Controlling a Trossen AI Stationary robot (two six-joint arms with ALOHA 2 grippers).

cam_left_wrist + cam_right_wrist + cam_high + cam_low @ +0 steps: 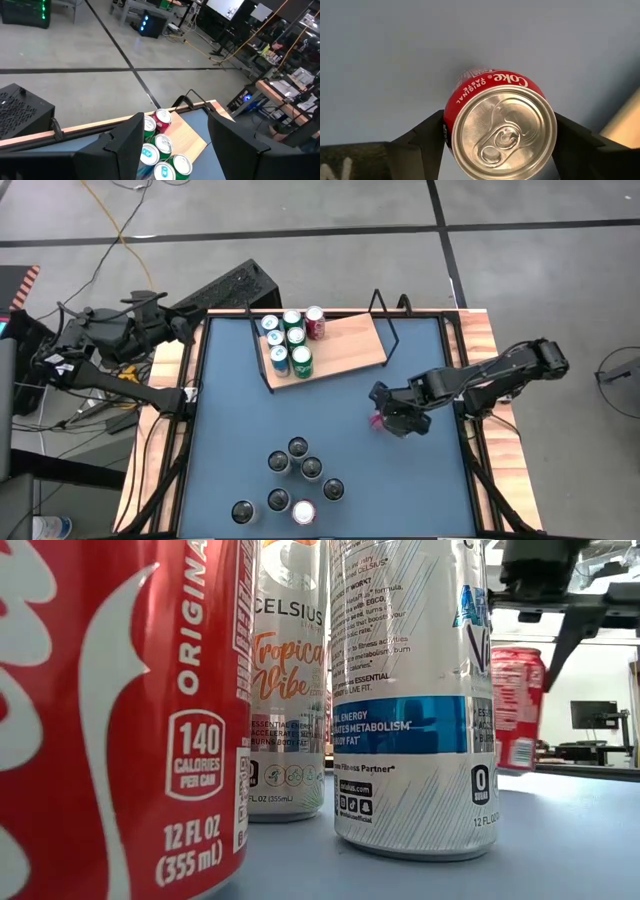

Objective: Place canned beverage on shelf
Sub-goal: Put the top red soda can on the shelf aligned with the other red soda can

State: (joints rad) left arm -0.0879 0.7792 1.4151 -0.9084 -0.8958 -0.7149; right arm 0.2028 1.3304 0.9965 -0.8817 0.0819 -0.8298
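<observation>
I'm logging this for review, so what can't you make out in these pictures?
- Red Coke can: high view, the right gripper covers nearly all of it.
- Whether that can touches the tabletop: unclear in every view.
- Shelf: low view, hidden behind close cans.

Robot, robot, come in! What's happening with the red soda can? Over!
Right gripper opening around red Coke can, lifted above blue tabletop. Left gripper open, waiting beyond the table's far left corner. Light-wood shelf half free; path clear.

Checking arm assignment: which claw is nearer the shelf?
Right. The right claw, around a red can, is just off the shelf; the left claw waits beyond the table edge.
</observation>
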